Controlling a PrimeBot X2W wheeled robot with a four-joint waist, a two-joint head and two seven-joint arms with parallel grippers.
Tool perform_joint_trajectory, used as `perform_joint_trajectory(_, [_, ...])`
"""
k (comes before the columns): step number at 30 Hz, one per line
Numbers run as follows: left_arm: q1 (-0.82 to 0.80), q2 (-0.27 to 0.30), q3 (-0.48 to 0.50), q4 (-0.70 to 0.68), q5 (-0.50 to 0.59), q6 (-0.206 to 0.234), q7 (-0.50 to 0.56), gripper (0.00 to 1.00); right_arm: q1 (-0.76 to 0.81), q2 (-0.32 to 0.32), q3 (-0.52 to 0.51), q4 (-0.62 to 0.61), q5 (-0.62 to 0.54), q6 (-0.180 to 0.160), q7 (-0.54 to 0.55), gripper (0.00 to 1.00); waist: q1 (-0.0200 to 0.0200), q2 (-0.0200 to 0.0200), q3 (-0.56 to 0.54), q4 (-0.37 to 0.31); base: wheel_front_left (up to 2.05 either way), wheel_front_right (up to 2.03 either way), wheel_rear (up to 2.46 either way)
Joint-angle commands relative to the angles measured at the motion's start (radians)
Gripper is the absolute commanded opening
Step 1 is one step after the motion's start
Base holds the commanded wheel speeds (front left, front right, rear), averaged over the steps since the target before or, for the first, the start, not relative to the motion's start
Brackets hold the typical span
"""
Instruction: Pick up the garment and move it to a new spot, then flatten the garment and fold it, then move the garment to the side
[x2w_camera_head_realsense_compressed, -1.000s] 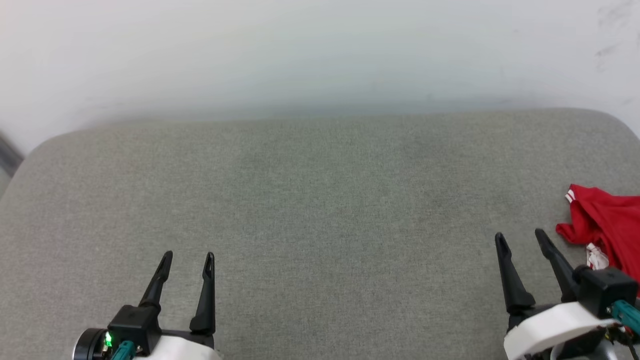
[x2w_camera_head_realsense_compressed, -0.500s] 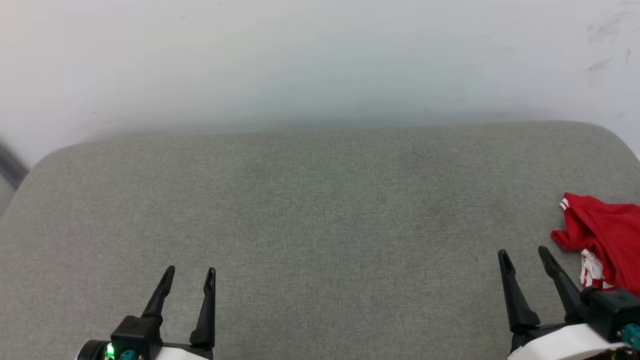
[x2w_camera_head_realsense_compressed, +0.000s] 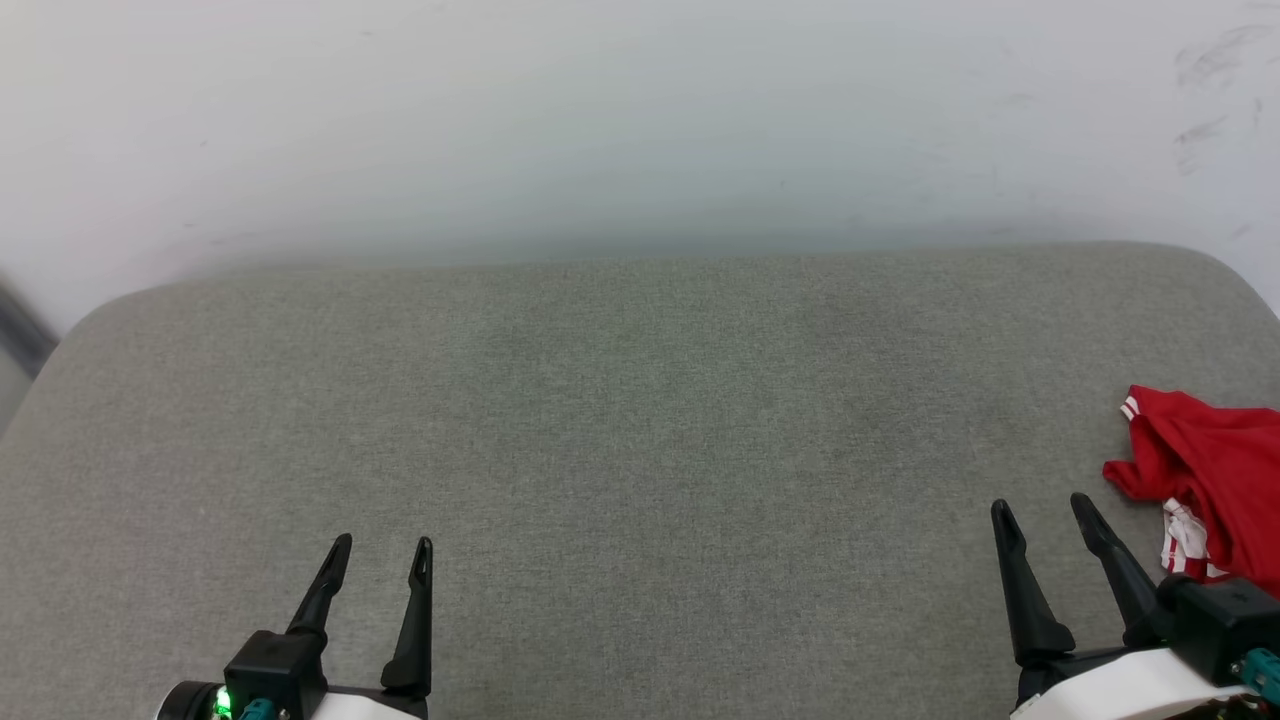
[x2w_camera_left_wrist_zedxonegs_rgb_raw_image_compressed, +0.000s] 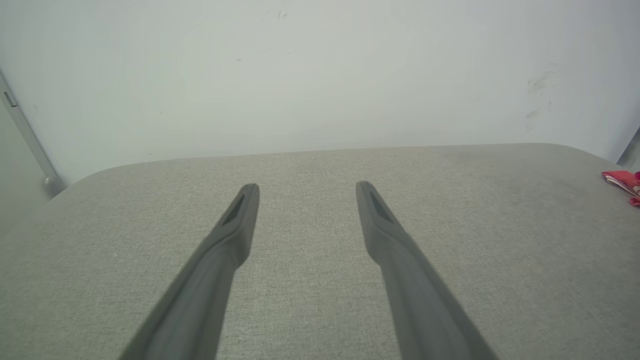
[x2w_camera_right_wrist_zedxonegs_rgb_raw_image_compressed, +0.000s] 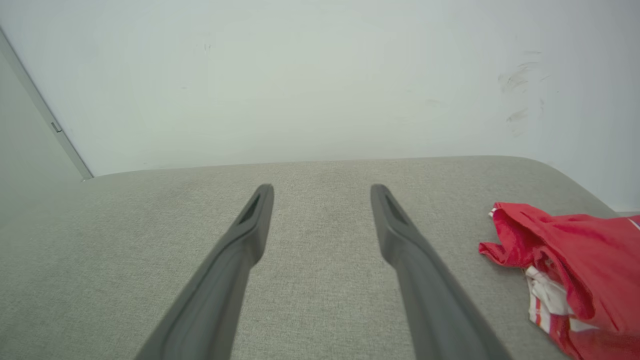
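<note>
The garment (x2w_camera_head_realsense_compressed: 1215, 470) is a crumpled red heap with a bit of red-and-white striped trim, lying at the far right edge of the grey cushioned surface (x2w_camera_head_realsense_compressed: 640, 420). It also shows at the right of the right wrist view, the garment (x2w_camera_right_wrist_zedxonegs_rgb_raw_image_compressed: 575, 260), and as a red sliver, the garment (x2w_camera_left_wrist_zedxonegs_rgb_raw_image_compressed: 622, 181), at the right edge of the left wrist view. My right gripper (x2w_camera_head_realsense_compressed: 1042, 510) stands open just left of the heap, apart from it, nothing between its fingers. My left gripper (x2w_camera_head_realsense_compressed: 383, 545) is open and empty at the lower left, far from the cloth.
A pale wall (x2w_camera_head_realsense_compressed: 640, 120) rises right behind the cushioned surface, with dark scuff marks (x2w_camera_head_realsense_compressed: 1210, 70) at its upper right. The surface has rounded back corners; a grey strip (x2w_camera_head_realsense_compressed: 15, 330) shows past its left corner.
The whole head view has shifted downward since a second ago, so the camera tilted. Both grippers stay open, and the garment lies as before.
</note>
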Motion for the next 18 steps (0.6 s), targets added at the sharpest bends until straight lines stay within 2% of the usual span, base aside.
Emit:
perform_joint_trajectory(1, [-0.010,-0.003,0.004,0.002,0.008,-0.006,-0.002,1.00,0.001,0.004,0.003,0.002,0.001,-0.001,-0.004,1.00,0.0000,-0.0001,0.002,0.000,0.00,0.00,0.00])
perform_joint_trajectory(12, [-0.026,-0.011,0.021,0.007,0.013,-0.027,-0.002,1.00,0.003,0.004,0.010,0.006,0.015,0.000,-0.005,1.00,0.0000,-0.0001,0.007,0.000,0.00,0.00,0.00])
perform_joint_trajectory(13, [-0.016,-0.011,0.018,0.009,0.007,-0.025,0.000,0.00,0.000,0.000,0.010,0.005,0.013,0.000,-0.003,0.00,0.0001,-0.0001,0.007,0.000,0.00,0.00,0.00])
perform_joint_trajectory(18, [-0.012,-0.018,0.021,0.038,-0.044,-0.029,0.015,0.00,0.001,-0.001,0.014,0.033,0.065,0.000,-0.002,0.00,0.0001,-0.0001,0.007,0.000,0.00,0.00,0.00])
